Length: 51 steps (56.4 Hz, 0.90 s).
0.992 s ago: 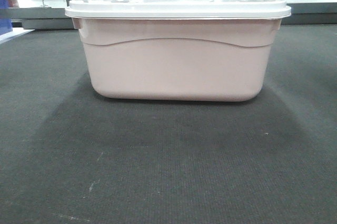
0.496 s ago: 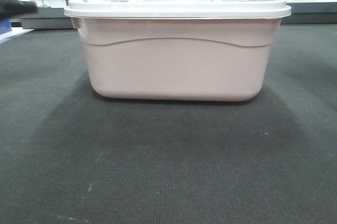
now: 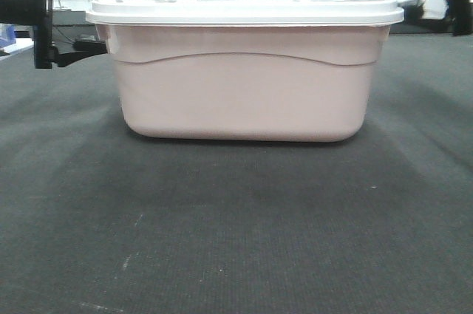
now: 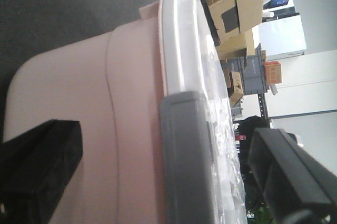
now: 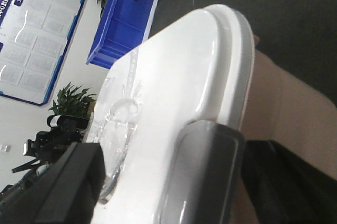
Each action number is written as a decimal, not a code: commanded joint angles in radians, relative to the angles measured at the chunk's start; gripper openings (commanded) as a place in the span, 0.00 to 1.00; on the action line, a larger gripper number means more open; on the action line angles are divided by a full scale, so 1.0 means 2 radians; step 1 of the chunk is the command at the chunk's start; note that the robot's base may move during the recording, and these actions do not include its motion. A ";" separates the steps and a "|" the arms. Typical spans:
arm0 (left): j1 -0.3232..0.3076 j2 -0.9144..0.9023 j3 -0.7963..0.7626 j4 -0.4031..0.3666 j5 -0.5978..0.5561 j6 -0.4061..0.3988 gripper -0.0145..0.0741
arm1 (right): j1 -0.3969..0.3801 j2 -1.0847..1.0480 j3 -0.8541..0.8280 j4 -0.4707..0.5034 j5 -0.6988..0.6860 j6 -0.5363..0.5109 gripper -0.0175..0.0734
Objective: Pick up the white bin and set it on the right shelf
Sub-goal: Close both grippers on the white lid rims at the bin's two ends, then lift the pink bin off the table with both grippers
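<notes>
Fingers [image 4: 39, 168] apart on my left gripper [image 4: 163, 168] and right gripper [image 5: 174, 182], newly straddling white bin [image 3: 236, 85] ends; clamping looks next.

Both wrist views cut off the white bin [image 4: 131, 103], and whether the blurred jaws touch it cannot be told.

low frontal view, wrist views hugging bin [image 3: 240, 92]

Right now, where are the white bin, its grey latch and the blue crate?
white bin [image 3: 240, 96]: front-facing view, middle of its front wall.
grey latch [image 4: 184, 150]: left wrist view, its flat outer face.
blue crate [image 5: 124, 21]: right wrist view, its side wall.
</notes>
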<state>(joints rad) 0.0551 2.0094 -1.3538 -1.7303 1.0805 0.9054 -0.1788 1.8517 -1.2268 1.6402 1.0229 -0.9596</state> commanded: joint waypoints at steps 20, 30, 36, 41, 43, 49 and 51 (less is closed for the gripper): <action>-0.014 -0.026 -0.017 -0.051 0.014 0.008 0.76 | 0.015 -0.010 -0.018 0.039 0.017 -0.015 0.67; -0.014 -0.026 -0.017 -0.051 0.017 0.008 0.55 | 0.015 -0.010 -0.018 0.039 0.018 -0.015 0.40; -0.014 -0.026 -0.017 -0.051 0.029 0.008 0.34 | 0.015 -0.010 -0.018 0.039 0.026 -0.015 0.32; -0.014 -0.026 -0.017 -0.051 0.039 0.008 0.15 | 0.015 -0.010 -0.018 0.039 0.036 -0.015 0.26; -0.014 -0.026 -0.017 -0.051 0.044 0.008 0.07 | 0.015 -0.010 -0.018 0.039 0.040 -0.015 0.26; -0.014 -0.026 -0.018 -0.051 0.055 0.008 0.04 | 0.015 -0.010 -0.018 0.040 0.054 -0.015 0.26; -0.014 -0.026 -0.019 -0.052 0.059 0.008 0.03 | 0.015 -0.010 -0.018 0.041 0.058 -0.015 0.26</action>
<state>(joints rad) 0.0401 2.0094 -1.3616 -1.7900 1.0923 0.8973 -0.1555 1.8837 -1.2285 1.6633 1.0203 -0.9728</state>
